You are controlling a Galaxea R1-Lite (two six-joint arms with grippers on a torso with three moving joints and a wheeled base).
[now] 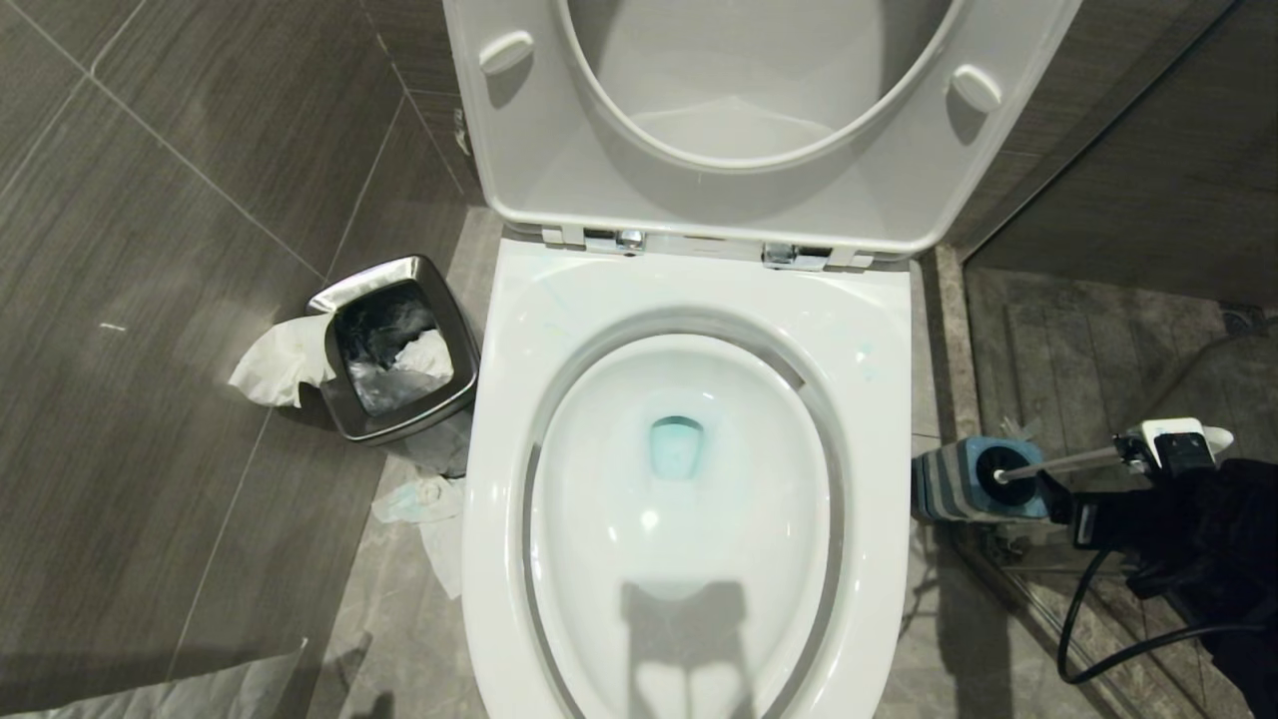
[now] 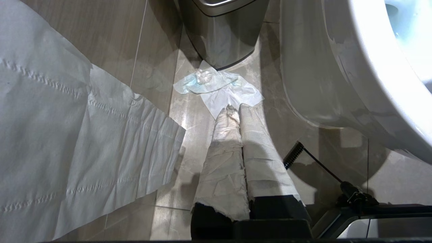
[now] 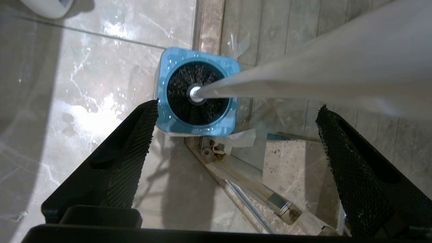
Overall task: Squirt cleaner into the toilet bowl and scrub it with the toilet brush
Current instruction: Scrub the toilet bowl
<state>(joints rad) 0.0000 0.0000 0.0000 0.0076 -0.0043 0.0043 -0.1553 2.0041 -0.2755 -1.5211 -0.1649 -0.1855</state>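
Right end effector [image 3: 236, 135] stands wide open above the toilet brush [image 3: 199, 92], gripping nothing; the white handle passes outside the spread fingers [image 3: 135, 152] without visible contact. The bristle head sits in its blue holder [image 1: 958, 479] on the floor directly below, beside the toilet bowl [image 1: 679, 479]. Cleaner [image 1: 676, 447] already tints the bowl water blue. Judgement: the handle is light, stiff and smooth, likely slippery when wet; grip it on the upper shaft, squarely. Left end effector [image 2: 236, 111] is closed and empty, parked low beside the bowl.
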